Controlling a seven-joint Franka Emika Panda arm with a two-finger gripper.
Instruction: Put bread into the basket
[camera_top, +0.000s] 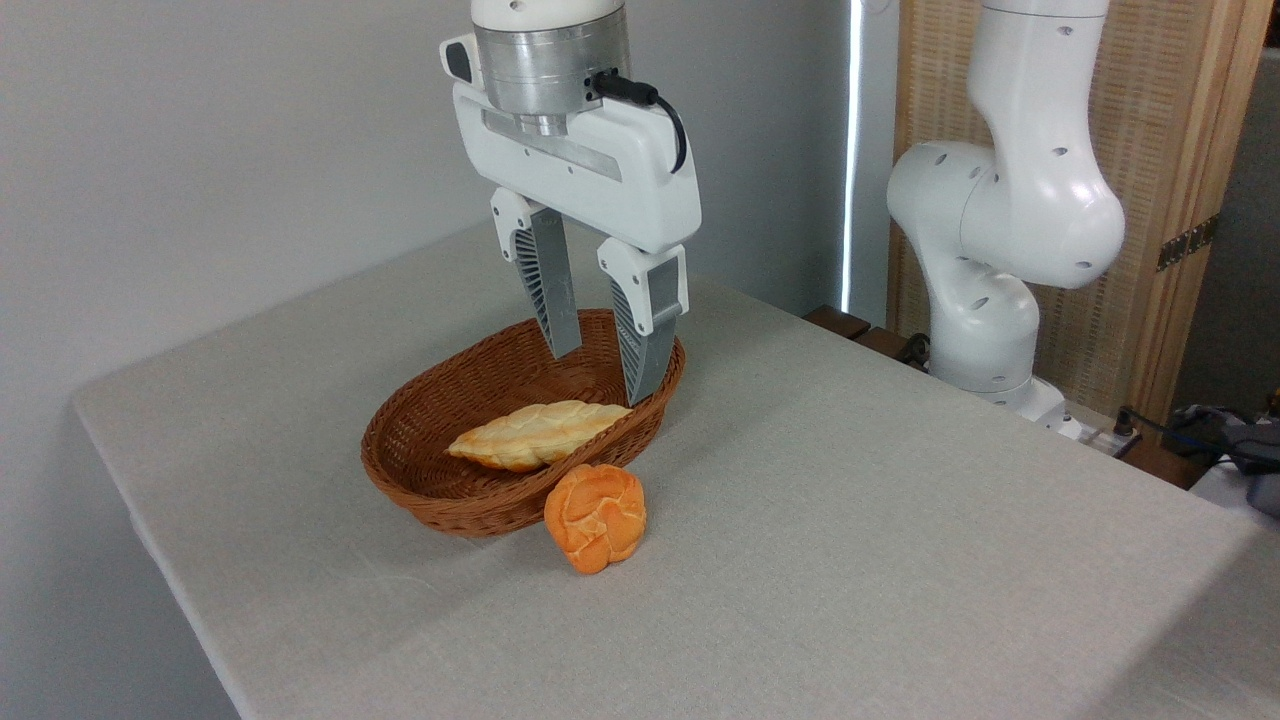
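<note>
The end effector (603, 375) is hanging above the near rim of the basket (420, 478), its two fingers pointing down, spread apart and gripping nothing. The bread (596, 517), an orange-golden round bun with a cracked crust, is sitting on the desk (900, 560) outside the basket, touching or just beside the near wall on its right-hand side. A pale braided loaf (537, 435) is lying inside the basket, its tip reaching the rim nearest the bun.

Judgement on step: the bun is not yet in hand, so the task is standing at the approach stage, ahead of any grasp.

Judgement on the next move: the end effector is needing to travel toward the camera, clear of the basket rim, then descend with its fingers straddling the bun. The bun's closeness to the wicker wall is leaving little room on that side, so one finger may be catching the rim or nudging the basket. After closing, a lift high enough to clear the low wall is called for, with release in the open floor beside the loaf.
</note>
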